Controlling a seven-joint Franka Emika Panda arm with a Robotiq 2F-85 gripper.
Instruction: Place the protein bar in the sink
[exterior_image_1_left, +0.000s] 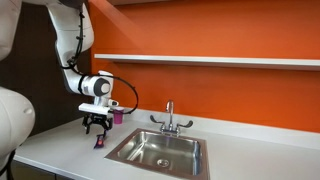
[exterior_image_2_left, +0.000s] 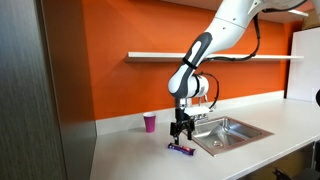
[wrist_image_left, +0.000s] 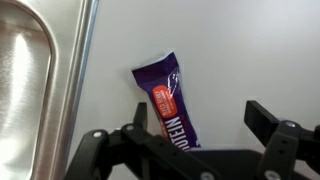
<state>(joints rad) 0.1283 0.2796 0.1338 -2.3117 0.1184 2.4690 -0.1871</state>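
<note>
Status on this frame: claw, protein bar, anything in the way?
Claw open, hovering over protein bar. Bar flat on counter beside sink, not gripped. Pink cup near the wall, looks clear of the path.

White arm (exterior_image_2_left: 222, 28), black gripper (exterior_image_2_left: 181, 136).

Open white counter (exterior_image_1_left: 60, 150) lies all round the protein bar (wrist_image_left: 172, 105), so there is room to come at it from above. The gripper (exterior_image_1_left: 97, 124) hangs over it, fingers wide apart. The sink (exterior_image_1_left: 150, 150) rim runs just beside the bar, a strip of counter between. A small pink cup (exterior_image_2_left: 150, 122) stands by the wall, apart from the bar. The faucet (exterior_image_1_left: 170, 120) stands at the sink's back edge; the basin is open on top.
</note>
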